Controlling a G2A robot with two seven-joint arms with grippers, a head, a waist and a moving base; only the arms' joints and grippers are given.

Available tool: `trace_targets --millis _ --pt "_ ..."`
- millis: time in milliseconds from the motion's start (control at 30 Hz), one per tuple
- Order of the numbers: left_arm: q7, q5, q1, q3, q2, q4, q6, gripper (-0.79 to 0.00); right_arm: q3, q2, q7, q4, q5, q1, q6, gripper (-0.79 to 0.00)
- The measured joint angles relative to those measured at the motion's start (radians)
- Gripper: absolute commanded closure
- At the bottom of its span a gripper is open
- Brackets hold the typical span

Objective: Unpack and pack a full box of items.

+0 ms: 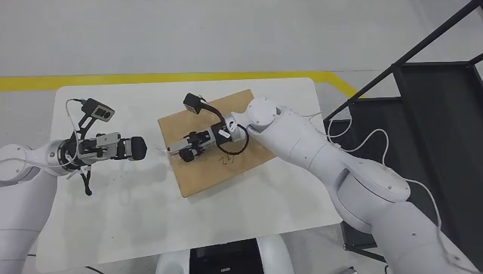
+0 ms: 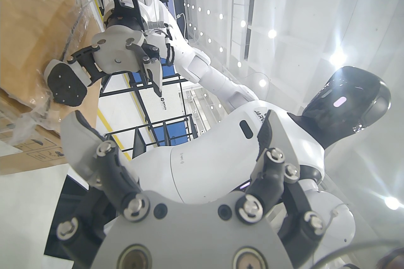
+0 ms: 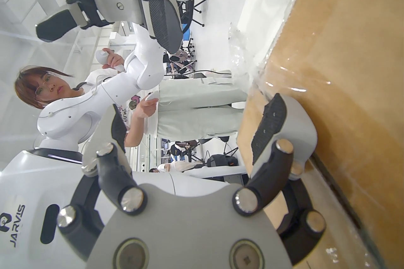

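One closed cardboard box (image 1: 215, 176) lay flat on the bench (image 1: 113, 213), skewed, long axis roughly across the bench. Right end effector (image 1: 175, 152) was wide open and empty over its taped edge. Left end effector (image 1: 142, 147) was open and empty, just beside that edge.

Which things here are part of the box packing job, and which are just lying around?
Part of the job:
- cardboard box, closed and taped
- right gripper, fingers open, over the box
- left gripper, fingers open, beside the box

Just around:
- white table, under the box
- black metal rack, beside the table
- yellow floor line
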Motion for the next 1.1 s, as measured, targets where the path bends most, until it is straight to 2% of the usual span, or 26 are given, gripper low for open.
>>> trace_targets --millis 367,567,700,867,1100 --pt "0.000 0.000 0.000 0.000 0.000 0.000 0.000 -0.785 0.004 -0.071 0.108 0.064 0.018 0.008 -0.046 -0.785" --pt "0.000 0.000 0.000 -0.001 0.000 0.001 0.000 -0.785 0.109 -0.043 0.165 0.055 0.140 0.012 -0.011 -0.785" --pt "0.000 0.031 0.012 -0.022 0.007 -0.002 0.012 -0.785 0.137 -0.052 0.150 0.056 0.147 0.023 -0.023 -0.785" --pt "0.031 0.060 0.028 0.047 -0.008 -0.022 -0.031 -0.785 0.187 -0.056 0.150 0.060 0.186 0.043 -0.012 -0.785" --pt "0.080 0.051 -0.007 0.131 -0.037 0.007 -0.080 -0.785 0.243 -0.045 0.156 0.055 0.171 0.032 -0.010 -0.785"
